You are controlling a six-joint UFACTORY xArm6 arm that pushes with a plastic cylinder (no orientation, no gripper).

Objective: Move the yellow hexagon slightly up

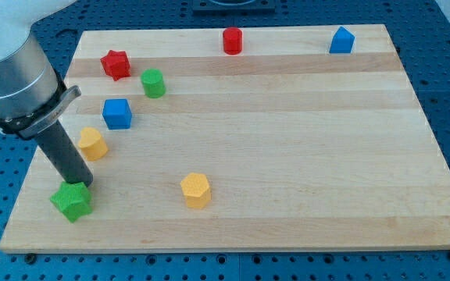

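The yellow hexagon (pixel 196 190) sits on the wooden board (pixel 287 140) at the lower middle-left. My tip (pixel 83 185) is at the view's lower left, touching the top edge of the green star block (pixel 72 201). The tip is well to the left of the yellow hexagon, apart from it. A second yellow block (pixel 92 144) lies just above and right of the rod.
A blue cube (pixel 117 113), a green cylinder (pixel 153 83) and a red star (pixel 116 64) stand at the upper left. A red cylinder (pixel 233 40) is at the top middle and a blue block (pixel 341 40) at the top right. The board's left edge is near the rod.
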